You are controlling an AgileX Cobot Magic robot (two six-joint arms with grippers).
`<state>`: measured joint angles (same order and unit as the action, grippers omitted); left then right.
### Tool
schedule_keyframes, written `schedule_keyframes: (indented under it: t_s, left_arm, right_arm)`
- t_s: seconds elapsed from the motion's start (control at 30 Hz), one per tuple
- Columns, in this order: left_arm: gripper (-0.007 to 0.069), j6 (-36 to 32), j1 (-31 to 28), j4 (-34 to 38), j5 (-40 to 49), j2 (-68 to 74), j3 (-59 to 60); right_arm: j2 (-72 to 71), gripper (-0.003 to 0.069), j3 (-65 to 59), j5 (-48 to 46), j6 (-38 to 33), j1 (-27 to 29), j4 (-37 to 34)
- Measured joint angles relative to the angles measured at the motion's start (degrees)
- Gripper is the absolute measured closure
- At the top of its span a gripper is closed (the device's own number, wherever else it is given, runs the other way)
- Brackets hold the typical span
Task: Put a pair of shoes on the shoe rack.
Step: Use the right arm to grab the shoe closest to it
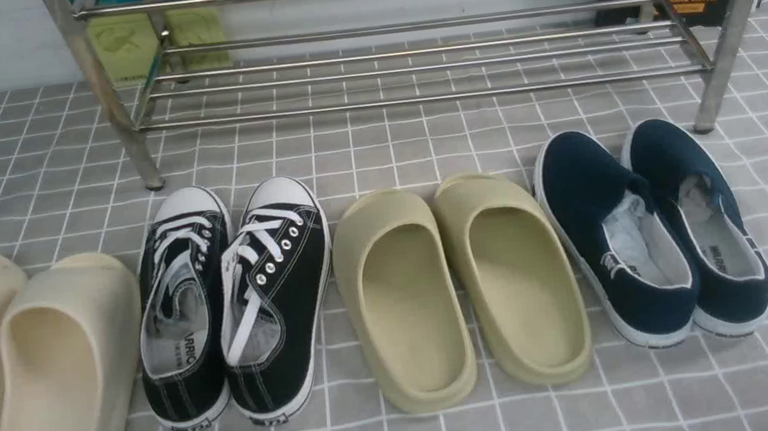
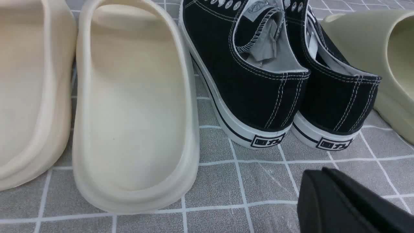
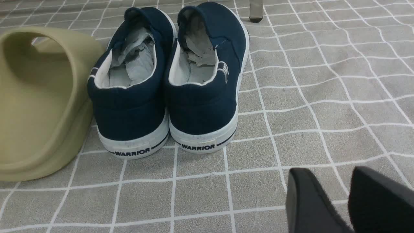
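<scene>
While navy slip-ons [image 1: 650,236] sit before the shoe rack [image 1: 410,68], right claw [image 3: 334,178] stands slightly parted, left claw [image 2: 323,184] closed, both empty.

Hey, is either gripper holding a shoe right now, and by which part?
Nothing is held: the right gripper is open and empty, the left gripper touches no shoe.

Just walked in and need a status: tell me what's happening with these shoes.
Nothing is being handled yet. The navy slip-ons sit side by side on the grid cloth before the shoe rack, whose visible bars hold no shoes. The right gripper hovers open behind their heels; the left gripper, shut, is behind the black sneakers.
</scene>
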<state>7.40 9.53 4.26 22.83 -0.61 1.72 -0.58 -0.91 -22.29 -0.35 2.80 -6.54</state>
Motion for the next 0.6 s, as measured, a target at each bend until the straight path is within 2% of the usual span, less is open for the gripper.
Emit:
schedule_keyframes:
  t_s: [0.6]
  left_arm:
    - [0.0604, 0.00, 0.00, 0.00, 0.00, 0.00, 0.00]
  right_arm:
    - [0.00, 0.0419, 0.00, 0.00, 0.00, 0.00, 0.00]
